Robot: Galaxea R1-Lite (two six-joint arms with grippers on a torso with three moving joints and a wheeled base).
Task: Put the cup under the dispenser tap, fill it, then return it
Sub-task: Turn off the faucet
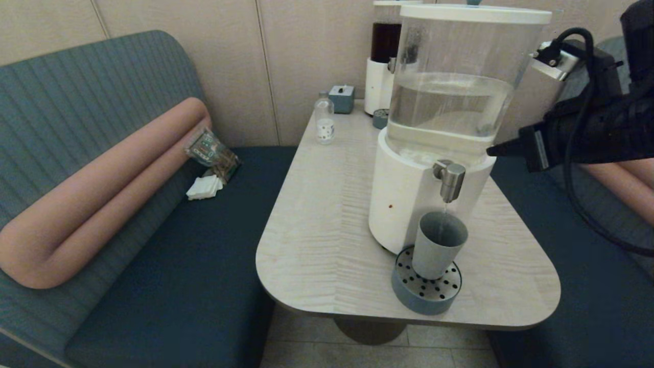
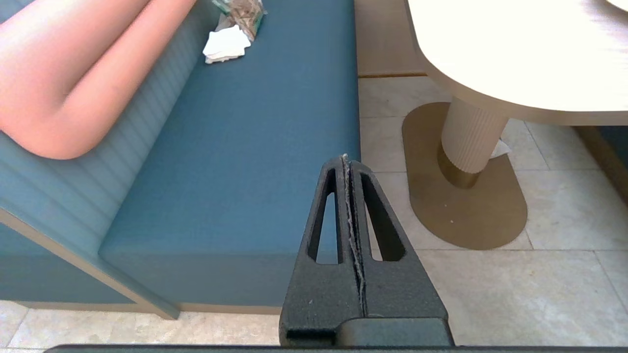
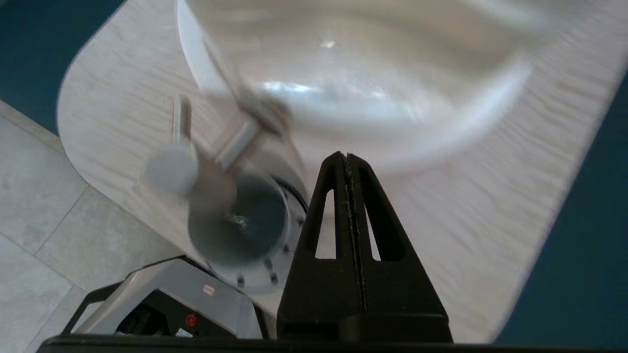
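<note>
Pale wood-grain table [image 1: 327,214], rounded corners, on a ribbed pedestal [image 2: 473,137] with brass-coloured oval foot. Round grey-blue drip tray [image 1: 426,291], perforated metal top, near the table's front edge. Slim dispenser [image 1: 383,61], dark liquid, white base, at the far end. Small clear bottle [image 1: 324,124], white label, near the far left edge. Small grey-blue box [image 1: 342,98] just behind it, against the wall. Blue bench [image 1: 194,255] with pink bolster [image 1: 102,194]. Crinkled packet [image 1: 212,153] and white folded napkins [image 1: 204,187] on the seat.
</note>
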